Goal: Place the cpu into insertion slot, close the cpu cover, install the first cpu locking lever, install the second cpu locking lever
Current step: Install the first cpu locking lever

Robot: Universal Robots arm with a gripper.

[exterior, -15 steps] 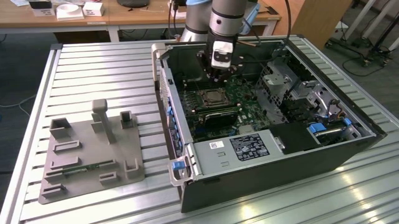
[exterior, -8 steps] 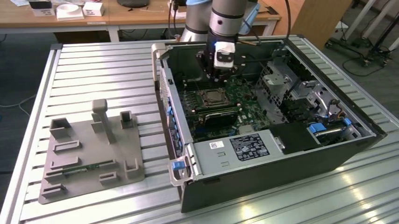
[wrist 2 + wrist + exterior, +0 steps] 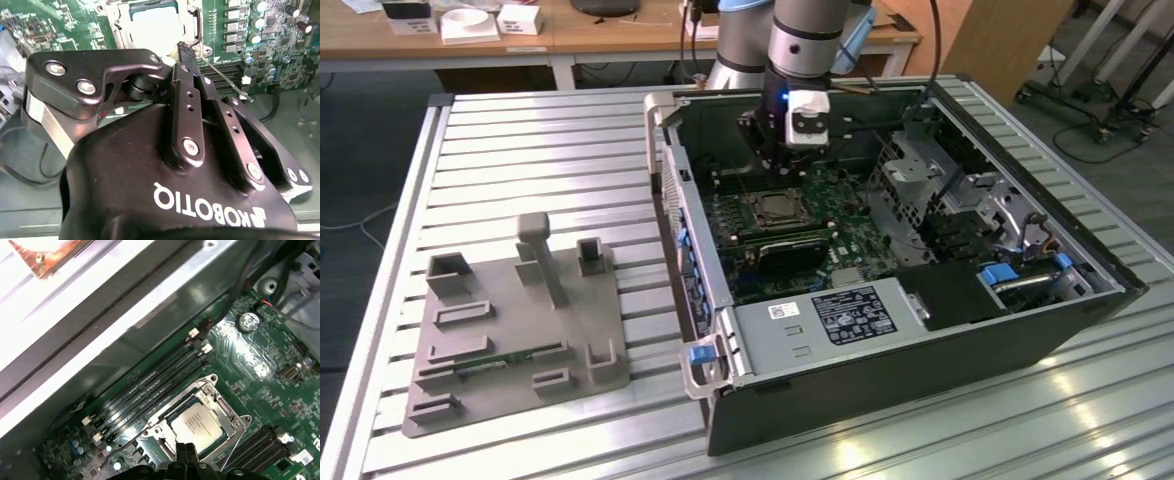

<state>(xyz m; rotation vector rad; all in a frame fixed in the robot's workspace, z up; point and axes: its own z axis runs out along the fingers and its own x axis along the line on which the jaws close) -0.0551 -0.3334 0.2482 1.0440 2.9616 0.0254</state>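
Exterior view, left to right. A grey moulded fixture (image 3: 520,330) lies on the slatted table (image 3: 520,140), at about 8 o'clock from the open computer case (image 3: 894,410). Inside the case the cpu (image 3: 781,208) sits in place on the green motherboard (image 3: 847,200), at about 6 o'clock from the gripper (image 3: 781,160), which hangs close above the board. First wrist view: the cpu cover (image 3: 227,416) lies flat around the chip, and the fingertips (image 3: 180,455) are pressed together just beside the cover's edge, apparently with nothing between them. Second wrist view: a thin wire locking lever (image 3: 227,77) slants out beside the cover, close to the closed jaws.
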